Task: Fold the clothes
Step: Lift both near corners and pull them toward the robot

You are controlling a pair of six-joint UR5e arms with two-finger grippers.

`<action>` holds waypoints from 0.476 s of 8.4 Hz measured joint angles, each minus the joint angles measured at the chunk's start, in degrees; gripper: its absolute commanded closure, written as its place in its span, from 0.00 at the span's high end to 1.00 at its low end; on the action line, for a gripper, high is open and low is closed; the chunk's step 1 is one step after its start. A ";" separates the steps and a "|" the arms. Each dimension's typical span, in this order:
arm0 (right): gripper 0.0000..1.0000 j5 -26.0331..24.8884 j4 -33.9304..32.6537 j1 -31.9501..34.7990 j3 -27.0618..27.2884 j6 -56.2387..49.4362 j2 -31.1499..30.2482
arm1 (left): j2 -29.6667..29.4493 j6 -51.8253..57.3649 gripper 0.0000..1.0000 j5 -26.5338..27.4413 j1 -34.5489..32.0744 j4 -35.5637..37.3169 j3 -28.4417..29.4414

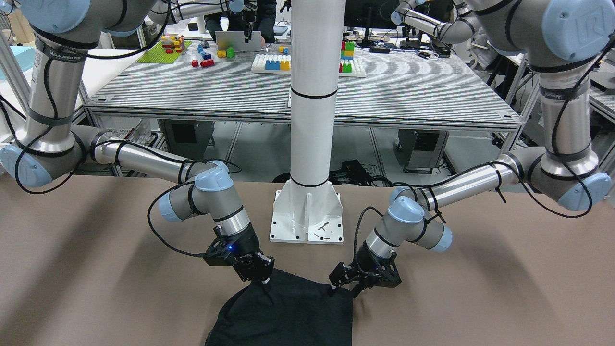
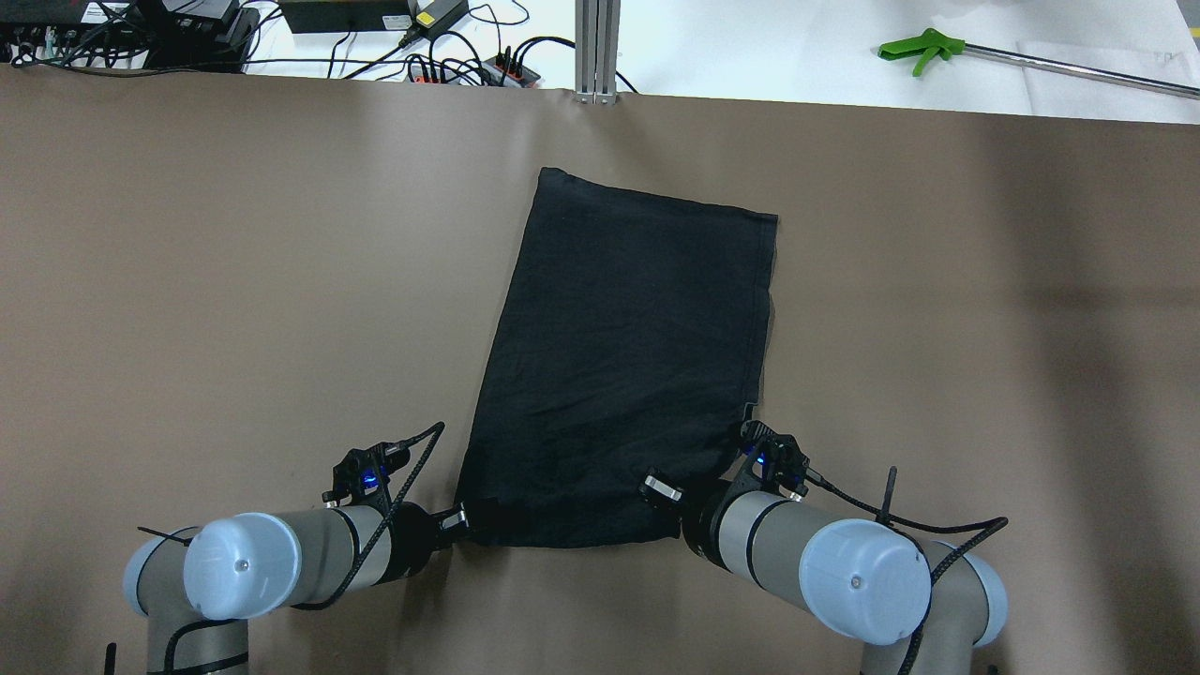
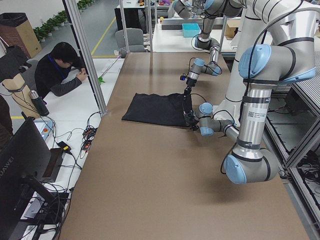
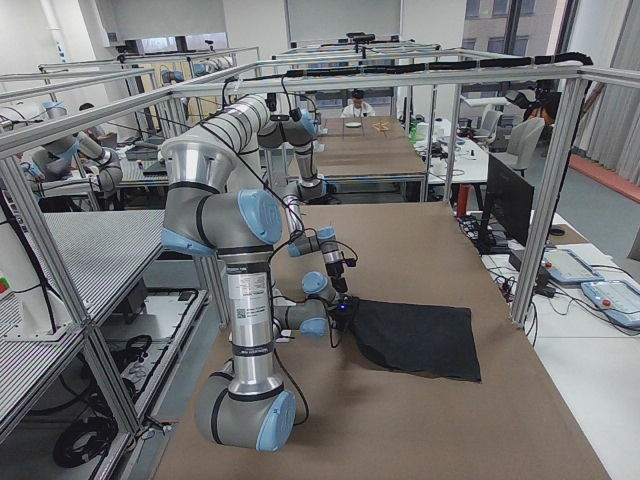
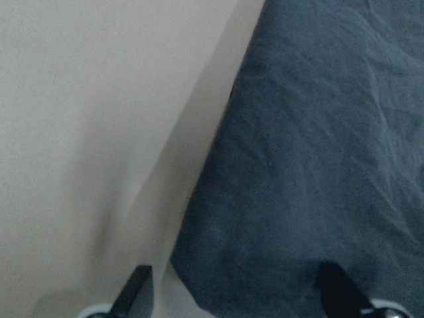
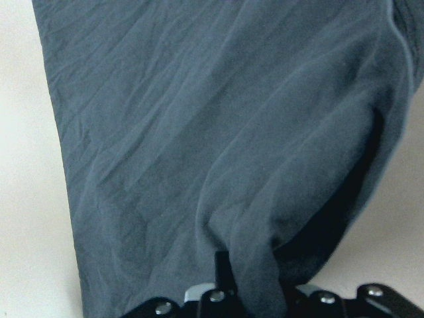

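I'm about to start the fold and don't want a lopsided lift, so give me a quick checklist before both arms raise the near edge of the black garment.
1. Right gripper pinching the black garment: ok, fabric is bunched between shut jaws.
2. Left gripper pinching its corner: not ok, jaws open, straddling the cloth's edge over the table.
3. Rest of the garment lying flat: ok.
4. Nothing lying on the garment: ok.
5. Left grip would catch every layer: cannot tell.
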 measured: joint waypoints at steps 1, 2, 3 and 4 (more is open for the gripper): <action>0.00 -0.04 -0.03 0.02 0.00 0.00 -0.04 | -0.19 -0.02 0.43 0.16 0.40 0.00 0.19; 0.00 -0.10 -0.04 0.02 0.00 0.00 -0.08 | -0.29 0.00 0.41 0.22 0.59 0.00 0.34; 0.00 -0.15 -0.05 0.02 0.01 0.00 -0.21 | -0.32 0.02 0.20 0.25 0.59 0.00 0.38; 0.00 -0.16 -0.05 0.03 0.05 0.00 -0.32 | -0.33 0.05 0.00 0.18 0.30 -0.04 0.33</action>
